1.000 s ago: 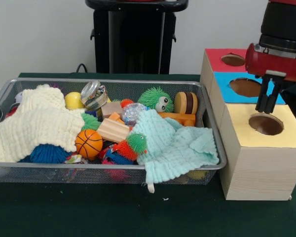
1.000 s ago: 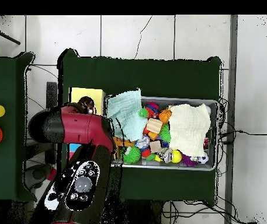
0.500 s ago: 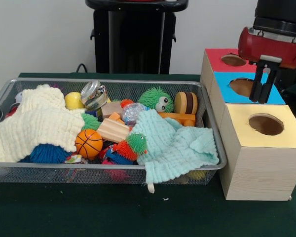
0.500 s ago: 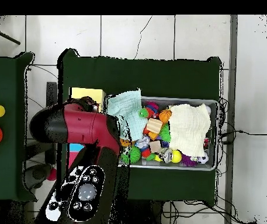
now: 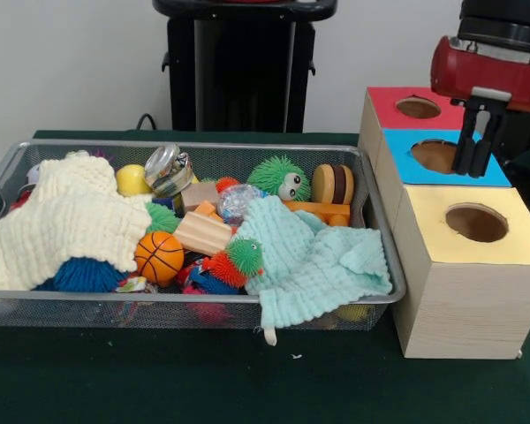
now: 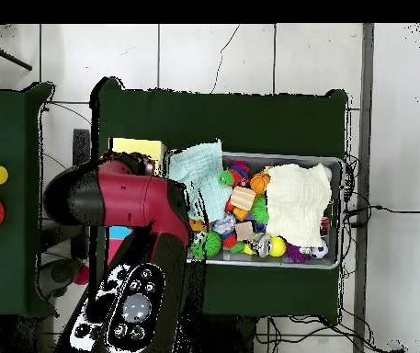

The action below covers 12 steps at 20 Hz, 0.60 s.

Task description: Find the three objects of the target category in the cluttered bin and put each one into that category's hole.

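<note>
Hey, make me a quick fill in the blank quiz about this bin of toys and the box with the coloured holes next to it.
1. The gripper hangs over the ___ section of the box.
2. The small basketball is coloured ___.
3. The mint cloth hangs over the wire bin's ___ rim.
4. The section of the box nearest the camera is ___.

Missing words: blue; orange; front; yellow
</note>
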Each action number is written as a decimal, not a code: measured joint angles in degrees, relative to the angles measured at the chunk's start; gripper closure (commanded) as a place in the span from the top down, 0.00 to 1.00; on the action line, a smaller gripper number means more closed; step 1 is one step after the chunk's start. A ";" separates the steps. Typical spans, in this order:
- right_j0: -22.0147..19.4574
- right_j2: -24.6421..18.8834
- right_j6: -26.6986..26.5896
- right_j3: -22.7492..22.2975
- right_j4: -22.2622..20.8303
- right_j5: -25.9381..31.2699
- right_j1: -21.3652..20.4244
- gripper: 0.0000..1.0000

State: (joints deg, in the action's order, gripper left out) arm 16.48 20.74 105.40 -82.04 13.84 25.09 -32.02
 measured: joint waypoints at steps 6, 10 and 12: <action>-0.52 -0.02 0.00 0.02 -0.05 0.00 -0.14 0.00; -1.75 -0.30 0.00 -0.11 -0.82 0.00 -0.71 1.00; -2.92 -0.86 0.00 -0.51 -1.89 0.00 -1.46 1.00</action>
State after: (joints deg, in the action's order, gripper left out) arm 13.56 19.88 105.40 -82.56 11.95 25.09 -33.47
